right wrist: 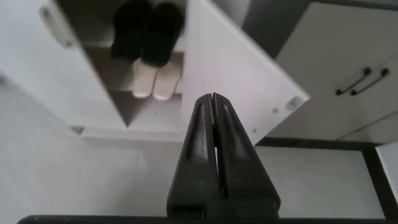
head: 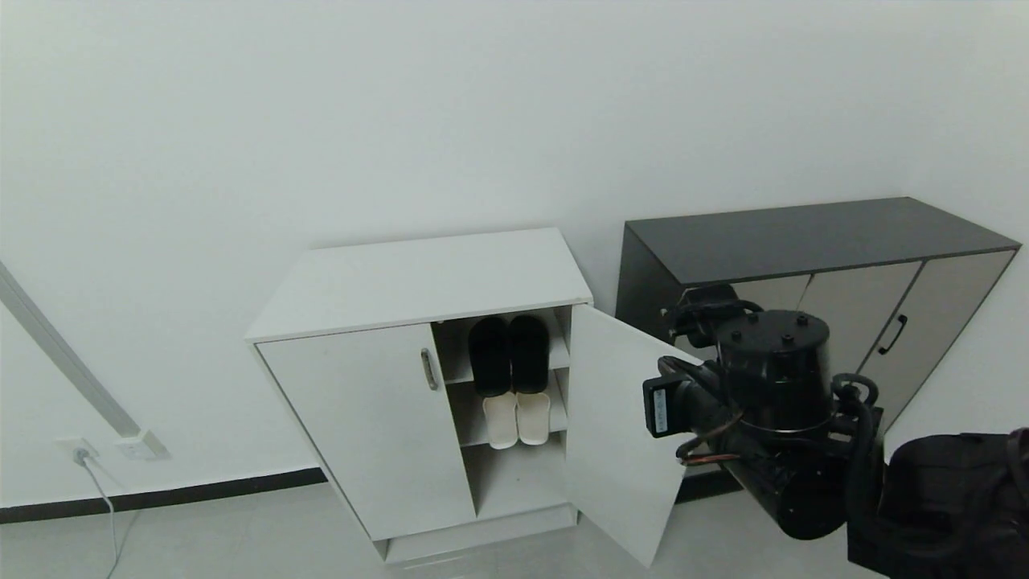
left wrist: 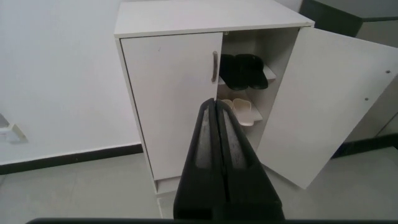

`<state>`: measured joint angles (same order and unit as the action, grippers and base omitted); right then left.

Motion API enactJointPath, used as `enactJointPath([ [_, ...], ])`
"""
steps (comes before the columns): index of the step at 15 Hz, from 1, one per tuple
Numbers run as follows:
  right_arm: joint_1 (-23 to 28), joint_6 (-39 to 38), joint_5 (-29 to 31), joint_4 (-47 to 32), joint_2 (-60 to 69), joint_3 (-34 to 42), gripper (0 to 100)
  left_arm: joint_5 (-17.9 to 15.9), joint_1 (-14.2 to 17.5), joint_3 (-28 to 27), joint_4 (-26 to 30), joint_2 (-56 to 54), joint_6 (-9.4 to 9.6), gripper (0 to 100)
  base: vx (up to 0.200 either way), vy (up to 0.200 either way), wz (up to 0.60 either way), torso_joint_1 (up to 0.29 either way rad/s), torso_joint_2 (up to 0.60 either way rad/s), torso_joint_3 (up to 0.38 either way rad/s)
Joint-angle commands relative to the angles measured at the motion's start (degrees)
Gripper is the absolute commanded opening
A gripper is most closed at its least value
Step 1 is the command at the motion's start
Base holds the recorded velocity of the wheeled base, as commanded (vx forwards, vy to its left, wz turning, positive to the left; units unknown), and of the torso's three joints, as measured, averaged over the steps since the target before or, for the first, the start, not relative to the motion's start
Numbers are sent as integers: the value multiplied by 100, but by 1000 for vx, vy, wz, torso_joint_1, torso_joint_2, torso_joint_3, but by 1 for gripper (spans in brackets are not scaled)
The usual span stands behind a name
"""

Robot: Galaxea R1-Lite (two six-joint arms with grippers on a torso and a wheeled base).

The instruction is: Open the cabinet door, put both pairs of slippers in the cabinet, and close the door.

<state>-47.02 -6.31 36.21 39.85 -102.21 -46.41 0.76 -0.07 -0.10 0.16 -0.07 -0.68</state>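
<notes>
The white cabinet [head: 418, 281] stands against the wall with its right door [head: 619, 434] swung open and its left door [head: 378, 426] closed. A black pair of slippers [head: 508, 354] lies on the top shelf, and a white pair of slippers [head: 516, 418] on the shelf below. My right gripper [right wrist: 213, 99] is shut and empty, held in front of the open door [right wrist: 236, 81], on its inner side. My left gripper [left wrist: 215, 102] is also shut and empty, hanging back from the cabinet and facing the edge of the closed door [left wrist: 174, 99]. Both pairs show past it, black [left wrist: 245, 70] and white [left wrist: 242, 112].
A dark-topped cabinet [head: 804, 233] with grey doors stands to the right, close behind the open door. A wall socket with a cable [head: 76, 450] is low at the left. Bare floor [head: 241, 531] lies in front of the white cabinet.
</notes>
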Motion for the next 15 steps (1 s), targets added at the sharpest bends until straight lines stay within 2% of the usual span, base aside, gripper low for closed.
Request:
enactJointPath([
  [1, 677, -1, -123, -188, -397, -668, 0, 4, -1, 1, 2, 7, -2, 0, 0, 0, 0, 0, 0, 0],
  [3, 984, -54, -360, -584, -608, -1133, 0, 4, -1, 1, 2, 7, -2, 0, 0, 0, 0, 0, 0, 0],
  [4, 1274, -160, -518, -927, -889, -1634, 0, 4, -1, 1, -7, 7, -2, 0, 0, 0, 0, 0, 0, 0],
  [7, 1722, -335, -878, -1269, -1442, -2294, 0, 4, -1, 1, -7, 7, -11, 0, 0, 0, 0, 0, 0, 0],
  [11, 2162, -441, -1133, -1348, -2040, -2619, 0, 12, -1, 1, 2, 7, -11, 0, 0, 0, 0, 0, 0, 0],
  [15, 2390, -441, -1265, -1348, -2339, -2803, 0, 12, -1, 1, -7, 7, -2, 0, 0, 0, 0, 0, 0, 0],
])
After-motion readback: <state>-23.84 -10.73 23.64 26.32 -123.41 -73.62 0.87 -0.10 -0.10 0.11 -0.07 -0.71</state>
